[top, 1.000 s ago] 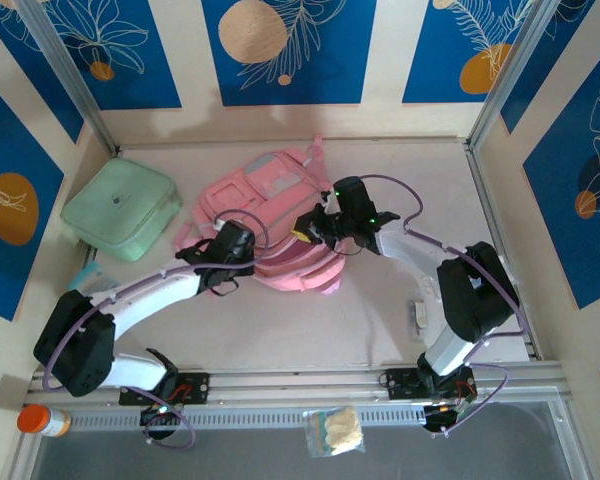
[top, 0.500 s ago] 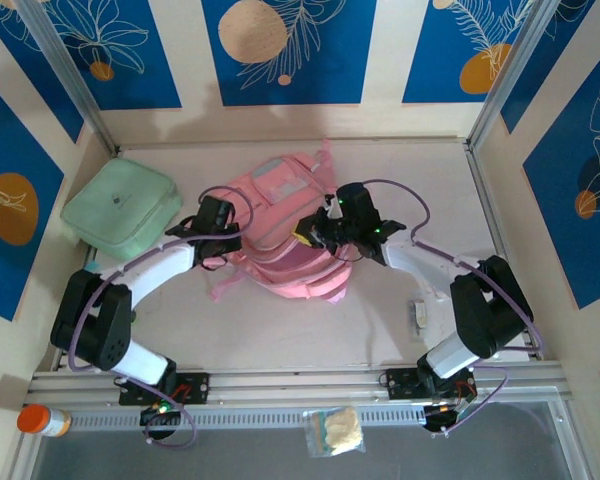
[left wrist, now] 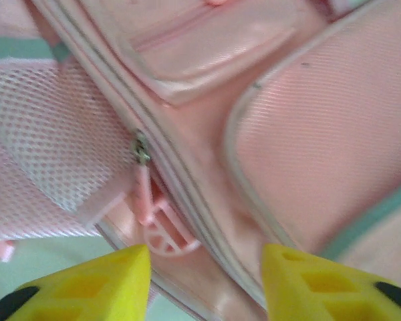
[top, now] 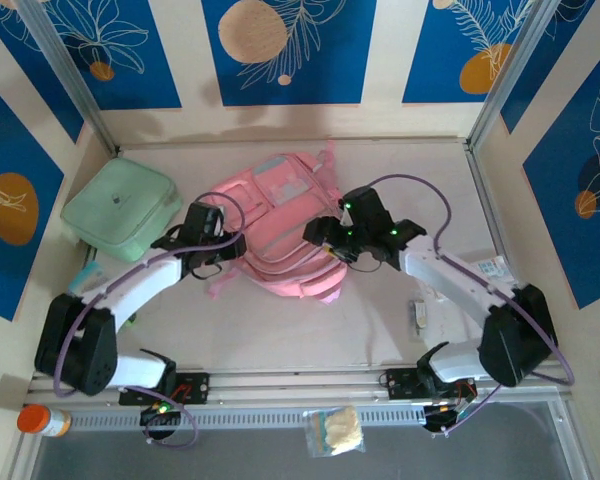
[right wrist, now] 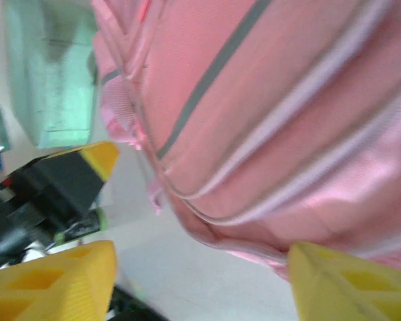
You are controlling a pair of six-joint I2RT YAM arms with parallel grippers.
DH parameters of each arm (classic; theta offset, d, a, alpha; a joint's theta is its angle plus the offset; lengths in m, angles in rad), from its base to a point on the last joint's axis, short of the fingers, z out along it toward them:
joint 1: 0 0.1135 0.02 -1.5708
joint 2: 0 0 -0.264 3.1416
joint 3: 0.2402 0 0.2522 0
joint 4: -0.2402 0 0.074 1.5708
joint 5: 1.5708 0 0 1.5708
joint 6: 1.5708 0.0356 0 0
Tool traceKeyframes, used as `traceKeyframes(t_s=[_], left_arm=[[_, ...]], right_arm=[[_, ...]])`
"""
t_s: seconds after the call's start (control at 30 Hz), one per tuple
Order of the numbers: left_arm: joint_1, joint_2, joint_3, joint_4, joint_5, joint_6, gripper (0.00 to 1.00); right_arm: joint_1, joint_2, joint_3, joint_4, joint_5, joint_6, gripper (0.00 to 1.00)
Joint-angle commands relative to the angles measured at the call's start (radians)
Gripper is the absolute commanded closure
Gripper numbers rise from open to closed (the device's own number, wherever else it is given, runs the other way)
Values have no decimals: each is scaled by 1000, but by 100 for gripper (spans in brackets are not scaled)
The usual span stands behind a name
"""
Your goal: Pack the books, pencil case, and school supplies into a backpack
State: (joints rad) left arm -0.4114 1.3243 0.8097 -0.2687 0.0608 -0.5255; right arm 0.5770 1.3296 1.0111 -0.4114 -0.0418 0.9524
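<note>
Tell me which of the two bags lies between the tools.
The pink backpack, flanked by the left tool and the right tool, both open. The mint green pouch lies off to the left, beyond the left tool.

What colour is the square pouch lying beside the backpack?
The pouch is mint green, clearest in the top external view.

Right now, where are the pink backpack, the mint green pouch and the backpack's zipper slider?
pink backpack [top: 280,212]: top external view, on its front panel.
mint green pouch [top: 120,208]: top external view, middle of its top face.
zipper slider [left wrist: 142,148]: left wrist view, on the metal slider.
</note>
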Motion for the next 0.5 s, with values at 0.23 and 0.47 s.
traceKeyframes(t_s=[0.23,0.47], left_arm=[[-286,-43,-61,115,68,-146,35],[-471,77,-18,258,60,-200,30]], right_arm=[[-273,-246,-160,-411,238,-132,2],[-553,-267,-236,-461,238,-162,1]])
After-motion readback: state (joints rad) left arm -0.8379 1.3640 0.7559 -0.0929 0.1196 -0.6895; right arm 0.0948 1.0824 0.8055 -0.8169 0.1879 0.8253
